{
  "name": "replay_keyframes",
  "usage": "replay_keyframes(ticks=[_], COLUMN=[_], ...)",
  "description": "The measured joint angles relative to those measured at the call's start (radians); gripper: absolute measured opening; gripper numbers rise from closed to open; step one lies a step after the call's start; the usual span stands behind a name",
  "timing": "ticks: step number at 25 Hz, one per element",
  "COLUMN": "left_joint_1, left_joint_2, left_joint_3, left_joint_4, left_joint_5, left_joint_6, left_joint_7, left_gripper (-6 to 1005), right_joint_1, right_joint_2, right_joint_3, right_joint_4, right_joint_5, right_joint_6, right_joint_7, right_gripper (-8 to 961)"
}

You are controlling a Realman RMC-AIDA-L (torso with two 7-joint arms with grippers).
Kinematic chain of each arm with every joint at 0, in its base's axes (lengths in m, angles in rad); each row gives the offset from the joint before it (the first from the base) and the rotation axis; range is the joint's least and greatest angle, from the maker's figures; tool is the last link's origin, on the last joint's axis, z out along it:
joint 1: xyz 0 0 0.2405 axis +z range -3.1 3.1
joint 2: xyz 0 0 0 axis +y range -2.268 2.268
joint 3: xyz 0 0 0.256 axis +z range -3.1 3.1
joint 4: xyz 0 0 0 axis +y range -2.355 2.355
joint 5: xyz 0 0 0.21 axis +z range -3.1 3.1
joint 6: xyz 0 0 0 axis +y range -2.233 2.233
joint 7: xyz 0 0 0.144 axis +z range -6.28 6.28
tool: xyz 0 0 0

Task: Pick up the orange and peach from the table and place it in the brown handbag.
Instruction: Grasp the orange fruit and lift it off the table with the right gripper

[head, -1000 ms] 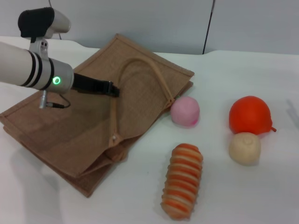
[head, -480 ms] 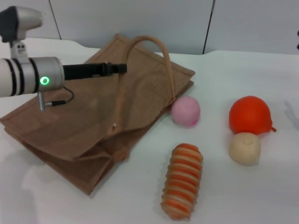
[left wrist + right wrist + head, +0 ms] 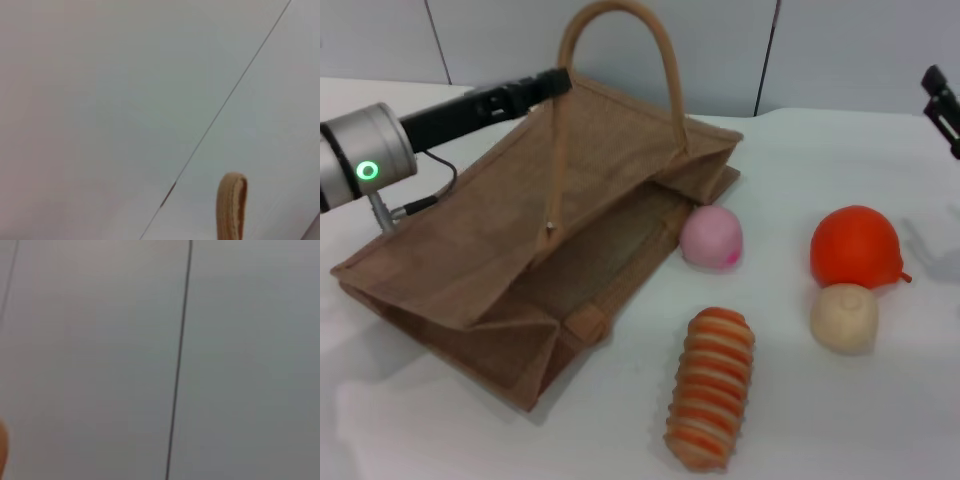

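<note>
1. Upper left of the head view: left gripper (image 3: 558,80) grips the raised strap handle (image 3: 620,60).
2. Left-centre: brown handbag (image 3: 470,270), mouth gaping.
3. Centre: peach (image 3: 711,237) touching the bag.
4. Right: orange (image 3: 855,247).
5. Upper right edge: right gripper (image 3: 942,105), grip state unclear.

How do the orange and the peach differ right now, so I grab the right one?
The orange is larger, glossy red-orange with a small nub; the peach is smaller, matte pink. The orange touches a beige ball; the peach lies at the brown handbag mouth. Both are round and rest on the table.
</note>
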Motion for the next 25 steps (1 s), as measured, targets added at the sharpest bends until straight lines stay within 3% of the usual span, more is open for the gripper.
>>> replay_keyframes(ticks=[13, 21, 25], left_joint_1=[0.044, 0.044, 0.043], left_joint_2=[-0.008, -0.011, -0.014], left_joint_3=[-0.127, -0.171, -0.174], left_joint_4=[-0.002, -0.003, -0.004], left_joint_5=[-0.08, -0.091, -0.094], left_joint_6=[-0.141, -0.179, -0.181], left_joint_7=[0.098, 0.112, 0.123], left_gripper=[113, 111, 111], right_joint_1=[0.052, 0.056, 0.065], right_joint_2=[-0.002, -0.002, -0.003], right_joint_3=[-0.301, -0.534, -0.613], right_joint_4=[-0.144, -0.283, -0.335], right_joint_5=[0.0, -0.004, -0.081], right_joint_6=[0.049, 0.065, 0.11], right_joint_7=[0.272, 0.532, 0.668], right_gripper=[686, 686, 686])
